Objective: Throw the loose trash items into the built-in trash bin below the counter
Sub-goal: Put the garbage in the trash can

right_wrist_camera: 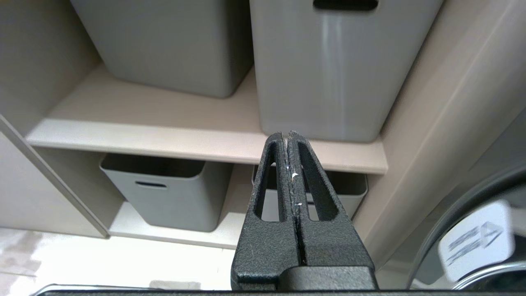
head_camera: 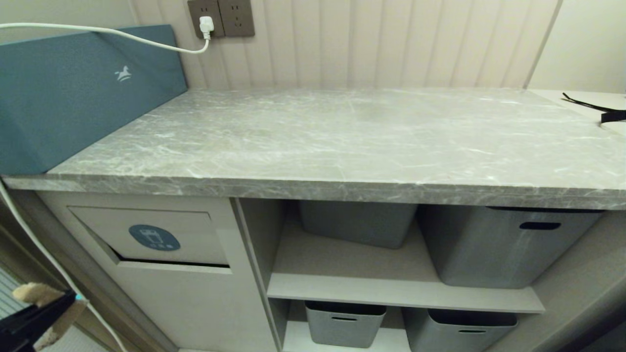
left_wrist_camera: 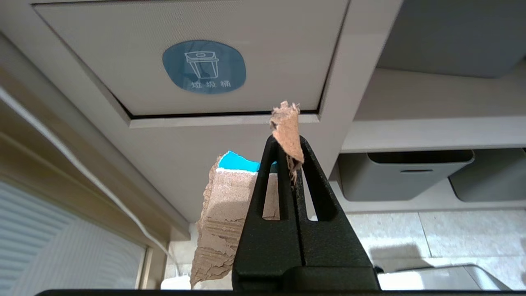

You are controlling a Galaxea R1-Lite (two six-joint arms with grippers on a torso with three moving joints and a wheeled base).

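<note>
Cardboard scrap [left_wrist_camera: 287, 131] sits clamped in your left pincer [left_wrist_camera: 286, 152]; the bin flap [left_wrist_camera: 197, 45] lies ahead, slightly above.

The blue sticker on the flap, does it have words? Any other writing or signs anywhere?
"垃圾桶", under a white bin picture, on the blue sticker on the trash bin flap.
Small white horse logo, no words, on the teal box.
Grey print on a white label in the right wrist view: too blurred to read.

Torn, fibrous brown cardboard piece [left_wrist_camera: 286, 131] sits pinched in the left end effector [left_wrist_camera: 286, 142] of textured matt black plastic; above it, polished veined marble bench [head_camera: 342, 142].
</note>
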